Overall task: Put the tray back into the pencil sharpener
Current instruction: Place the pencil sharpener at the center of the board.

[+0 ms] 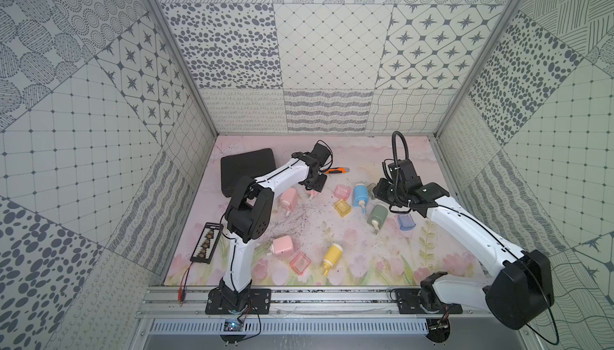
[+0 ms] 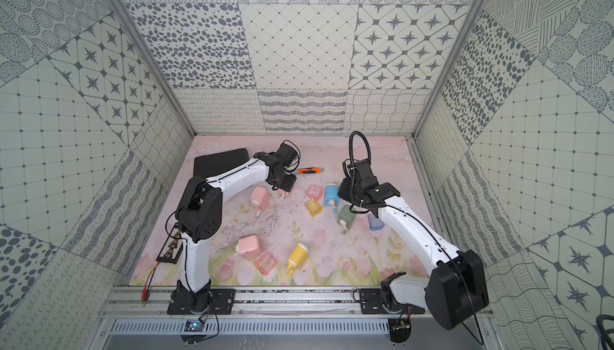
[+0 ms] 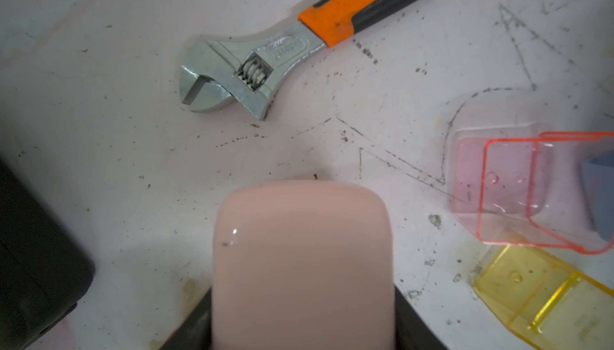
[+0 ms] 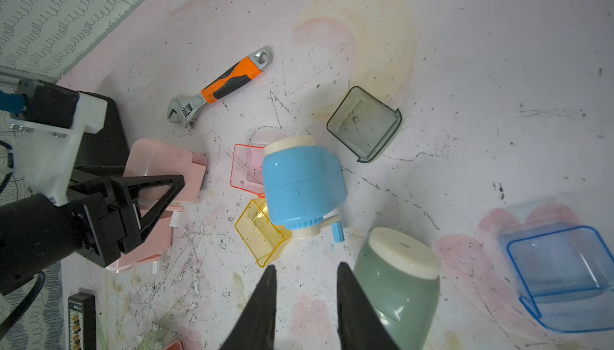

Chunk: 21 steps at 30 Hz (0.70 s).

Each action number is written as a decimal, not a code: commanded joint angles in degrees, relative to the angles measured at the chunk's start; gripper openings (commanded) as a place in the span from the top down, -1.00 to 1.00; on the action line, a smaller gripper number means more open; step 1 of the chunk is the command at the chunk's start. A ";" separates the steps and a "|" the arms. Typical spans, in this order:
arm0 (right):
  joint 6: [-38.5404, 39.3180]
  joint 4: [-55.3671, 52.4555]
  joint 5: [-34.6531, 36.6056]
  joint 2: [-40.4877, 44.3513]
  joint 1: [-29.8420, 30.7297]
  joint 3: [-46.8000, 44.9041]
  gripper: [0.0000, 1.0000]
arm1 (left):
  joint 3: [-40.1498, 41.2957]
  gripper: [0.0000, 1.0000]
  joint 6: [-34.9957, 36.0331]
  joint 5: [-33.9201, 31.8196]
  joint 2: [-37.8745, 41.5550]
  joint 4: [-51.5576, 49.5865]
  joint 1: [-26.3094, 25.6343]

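Observation:
My left gripper is shut on a pink pencil sharpener, its black fingers pressing on both sides; in a top view it hangs at the back left of the mat. A clear pink tray lies on the mat to its right, beside a yellow tray. My right gripper is open with nothing between its fingers, well above the mat next to a green sharpener. A blue sharpener lies just beyond it, beside the pink tray.
An orange-handled wrench and a black case lie at the back. Two more pink sharpeners, a yellow sharpener, a grey tray, a blue tray and another pink tray are scattered about.

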<state>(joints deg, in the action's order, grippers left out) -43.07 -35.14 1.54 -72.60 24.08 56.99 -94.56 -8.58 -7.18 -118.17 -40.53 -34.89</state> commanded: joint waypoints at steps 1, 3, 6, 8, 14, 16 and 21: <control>-0.44 0.73 0.22 1.41 -0.18 -0.55 0.35 | 1.56 0.72 -11.51 -8.38 1.27 3.19 -0.95; -0.31 0.60 0.22 1.49 -0.17 -0.50 0.35 | 2.32 0.61 -13.04 -8.72 1.09 3.60 -0.94; -0.11 0.39 0.26 1.74 -0.18 -0.53 0.35 | 3.19 0.48 -14.89 -8.82 0.95 4.16 -0.90; 0.08 0.05 0.31 1.92 -0.25 -0.56 0.35 | 3.72 0.33 -15.65 -8.51 0.98 4.30 -0.95; 0.02 -0.37 0.39 2.97 -0.19 -1.02 0.34 | 4.86 -0.19 -16.65 -7.42 1.32 4.72 -0.94; 0.11 -0.63 0.48 3.41 -0.22 -1.20 0.32 | 5.35 -0.26 -16.65 -7.41 1.79 5.04 -0.99; 0.43 -1.14 0.66 4.73 -0.17 -1.86 0.27 | 5.83 -0.52 -16.04 -7.37 3.46 5.68 -1.05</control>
<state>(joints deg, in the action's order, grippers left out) -43.03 -36.45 1.61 -69.52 24.01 56.05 -89.06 -22.94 -13.30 -116.64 -36.01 -35.55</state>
